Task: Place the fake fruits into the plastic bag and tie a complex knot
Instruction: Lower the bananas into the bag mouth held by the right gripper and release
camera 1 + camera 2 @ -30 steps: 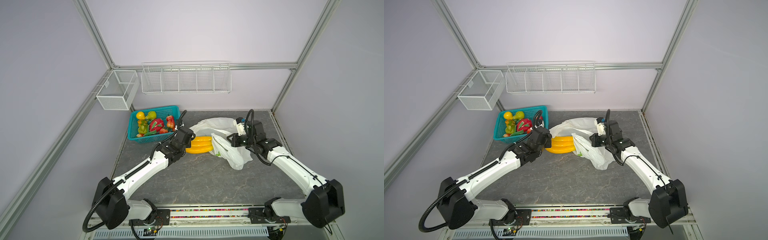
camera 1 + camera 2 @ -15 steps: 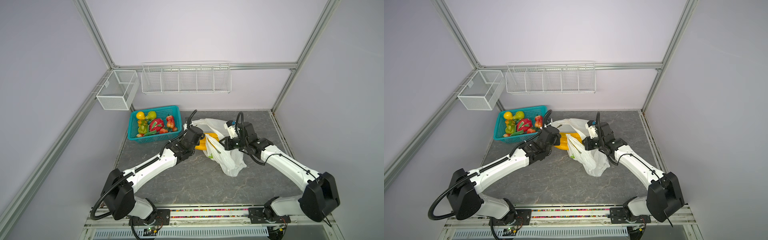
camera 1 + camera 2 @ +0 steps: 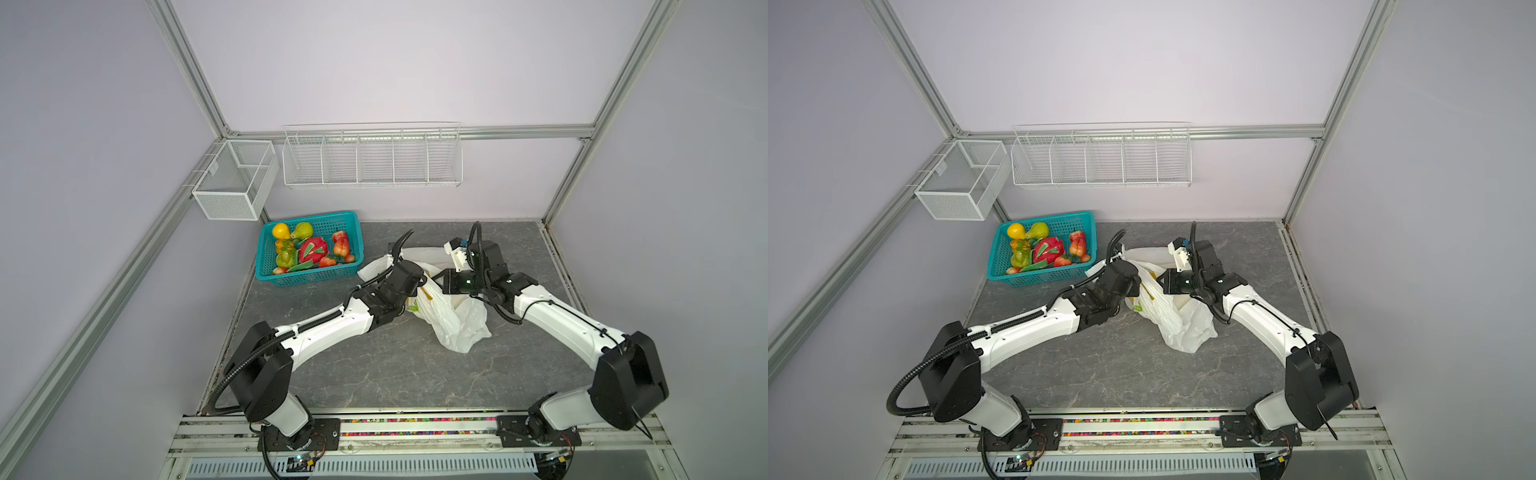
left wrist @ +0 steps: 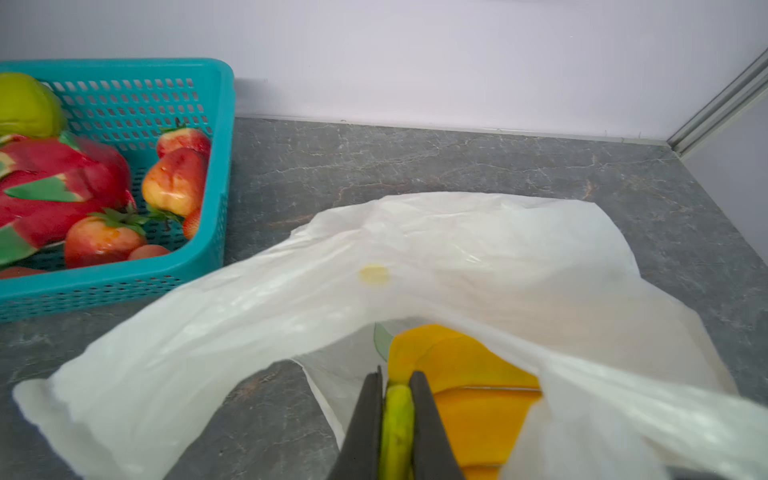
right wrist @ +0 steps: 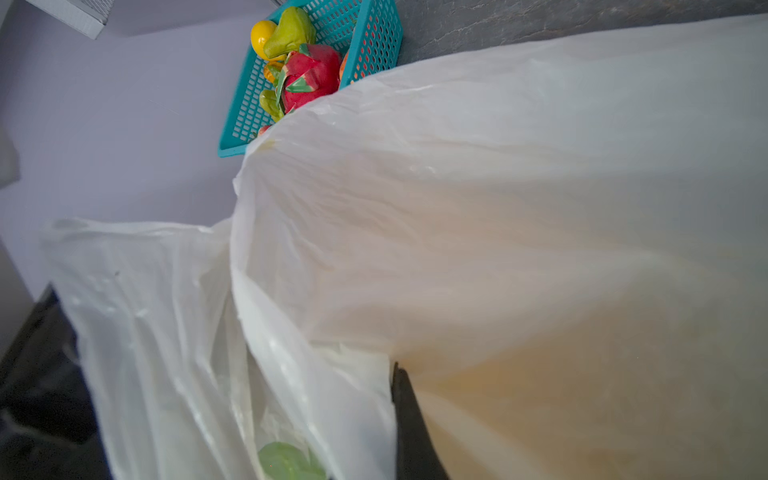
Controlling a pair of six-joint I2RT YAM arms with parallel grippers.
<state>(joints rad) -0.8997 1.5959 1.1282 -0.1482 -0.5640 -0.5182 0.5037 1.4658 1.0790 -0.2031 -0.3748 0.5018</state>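
Two sets of jaws meet at the plastic bag (image 3: 453,324) on the worktop (image 3: 374,374). Left jaws clench the bananas (image 4: 469,399) by the green stem at the bag's mouth; right jaws pinch its film just beside. Other fake fruits (image 3: 312,250) fill the teal basket (image 3: 309,277) beyond the left jaws.

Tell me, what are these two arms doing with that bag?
They are filling a bag with toy food. The left gripper pinches the bananas by the stem, and they sit at the bag's mouth, partly under the plastic. The right gripper grips the bag's edge, holding the mouth open. The other fruit lies in the basket.
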